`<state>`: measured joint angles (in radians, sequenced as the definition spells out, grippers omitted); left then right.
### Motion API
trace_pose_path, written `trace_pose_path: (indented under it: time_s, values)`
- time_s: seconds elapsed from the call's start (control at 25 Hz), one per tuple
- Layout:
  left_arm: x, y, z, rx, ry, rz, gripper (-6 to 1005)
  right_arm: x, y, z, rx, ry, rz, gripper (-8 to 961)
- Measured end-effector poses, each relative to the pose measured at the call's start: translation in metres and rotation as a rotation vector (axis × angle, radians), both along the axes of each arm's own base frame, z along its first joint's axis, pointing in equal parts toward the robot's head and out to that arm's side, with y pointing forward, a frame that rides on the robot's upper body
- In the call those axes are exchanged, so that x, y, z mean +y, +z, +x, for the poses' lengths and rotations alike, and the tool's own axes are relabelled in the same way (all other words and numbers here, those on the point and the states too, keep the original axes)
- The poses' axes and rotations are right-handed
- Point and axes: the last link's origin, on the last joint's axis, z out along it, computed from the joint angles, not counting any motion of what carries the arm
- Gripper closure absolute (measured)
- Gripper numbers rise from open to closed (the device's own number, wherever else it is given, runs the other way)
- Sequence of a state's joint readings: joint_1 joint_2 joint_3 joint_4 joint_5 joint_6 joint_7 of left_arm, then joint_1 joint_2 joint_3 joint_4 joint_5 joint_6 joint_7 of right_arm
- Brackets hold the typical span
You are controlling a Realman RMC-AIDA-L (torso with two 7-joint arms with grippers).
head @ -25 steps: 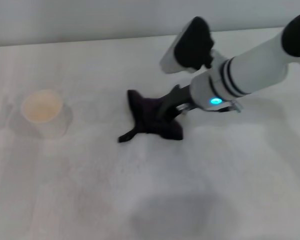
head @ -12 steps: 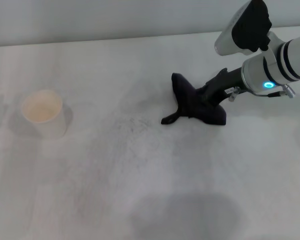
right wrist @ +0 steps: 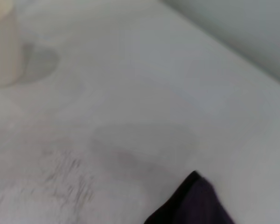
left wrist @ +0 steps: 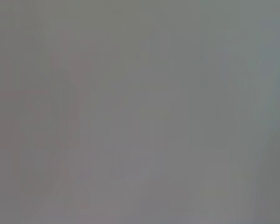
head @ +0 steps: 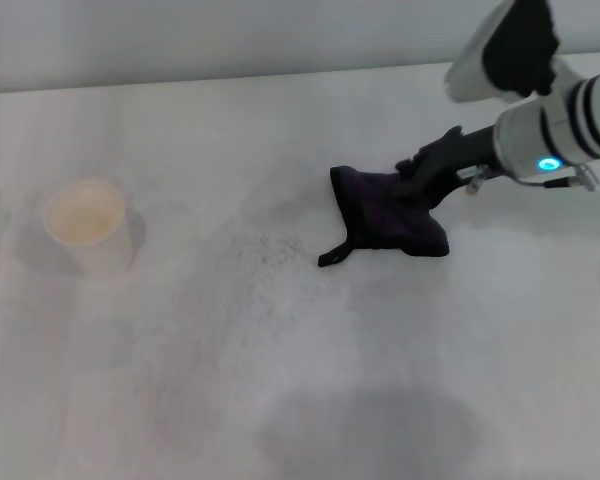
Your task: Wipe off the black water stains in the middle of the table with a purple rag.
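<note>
Right pincer (head: 420,190) opens and lifts off the purple rag (head: 385,222).

right arm (head: 570,125): white shell | black bands | blue-lit ring | black end effector (head: 427,182)

Table (head: 280,400) mostly open: wide bare stretch across the near half and middle. Cup (head: 88,225) stands alone at far left, well apart from everything. Rag (head: 388,222) lies right of centre with right gripper (head: 425,185) just above it, letting go, arm blocking the right rear. Back edge left of the arm is free.
</note>
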<state>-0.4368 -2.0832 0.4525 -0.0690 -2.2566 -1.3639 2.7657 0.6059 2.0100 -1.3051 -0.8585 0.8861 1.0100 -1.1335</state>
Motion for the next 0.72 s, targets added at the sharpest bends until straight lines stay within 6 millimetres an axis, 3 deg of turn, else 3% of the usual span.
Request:
trace_pose_path:
  time_s: [0.2,0.4,0.6,0.72]
  values:
    - [-0.001,0.000,-0.001,0.000,0.002,0.000,108,-0.004,0.018,-0.005,0.127,0.035,0.073,443]
    - [-0.001,0.000,-0.001,0.000,0.003,0.000,108,-0.007,0.049,0.003,0.429,0.081,0.272,320]
    - [-0.001,0.000,-0.001,0.000,0.002,0.000,108,-0.024,0.077,0.029,0.838,0.061,0.522,197]
    - [0.001,0.000,0.001,0.000,-0.002,-0.001,108,-0.039,0.085,0.051,0.897,0.120,0.716,137]
